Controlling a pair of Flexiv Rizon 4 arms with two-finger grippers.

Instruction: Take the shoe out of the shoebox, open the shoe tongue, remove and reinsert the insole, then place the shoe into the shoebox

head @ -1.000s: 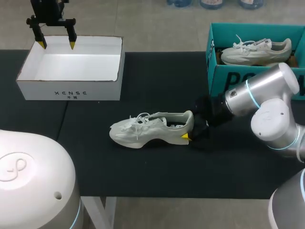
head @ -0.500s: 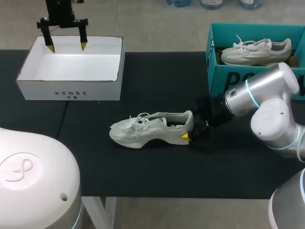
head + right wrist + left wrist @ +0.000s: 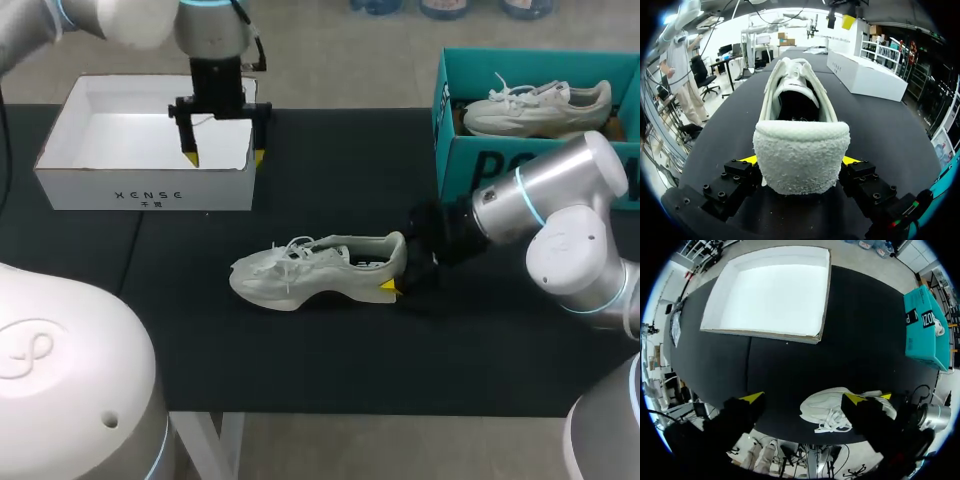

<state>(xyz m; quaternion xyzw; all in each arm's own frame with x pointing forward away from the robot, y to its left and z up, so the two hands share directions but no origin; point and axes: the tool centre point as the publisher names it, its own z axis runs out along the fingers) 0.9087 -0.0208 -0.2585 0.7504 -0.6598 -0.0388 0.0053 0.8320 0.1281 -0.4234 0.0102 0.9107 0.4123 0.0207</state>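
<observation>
White shoe (image 3: 318,270) upright on its sole in the middle of the black desk (image 3: 330,160), outside both boxes, heel apparently clamped from either side by the right pincer (image 3: 800,161). Left pincer (image 3: 225,155) spread wide, holding nothing, above the right wall of the white shoebox (image 3: 150,185). Teal box (image 3: 500,165) with a second shoe (image 3: 535,105) at the far right.

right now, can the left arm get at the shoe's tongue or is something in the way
Probably yes. The left claw hangs open above the white box's near corner, and nothing stands between it and the shoe. The right claw grips only the heel, leaving the laced top uncovered.
</observation>
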